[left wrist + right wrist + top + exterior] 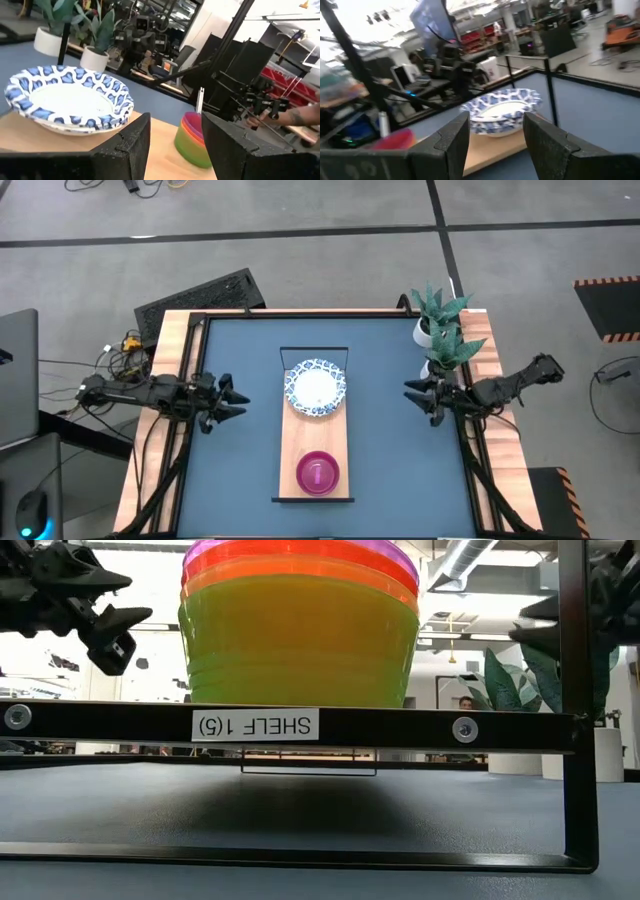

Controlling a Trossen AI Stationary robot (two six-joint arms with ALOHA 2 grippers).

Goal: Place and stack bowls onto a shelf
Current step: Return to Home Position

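Both stacks are on your shelf (316,435), and both arms are off it.
The white dishes (316,388) sit stacked toward one end and the nested colored bowls (318,472) toward the other. Your left pincer (240,402) and right pincer (412,396) hover above the counter (240,470), fingers apart.

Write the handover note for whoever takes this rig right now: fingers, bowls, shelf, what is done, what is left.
Left gripper: fingers open, empty, over the tabletop left of the shelf.
Right gripper: fingers open, empty, right of the shelf.
White dishes: on the shelf's far half; they look stacked.
Coloured bowls: one nested stack on the shelf's near end, purple on top.
Done: every bowl in view is on the shelf.
Left: likely only parking both arms; nothing to pick up shows.
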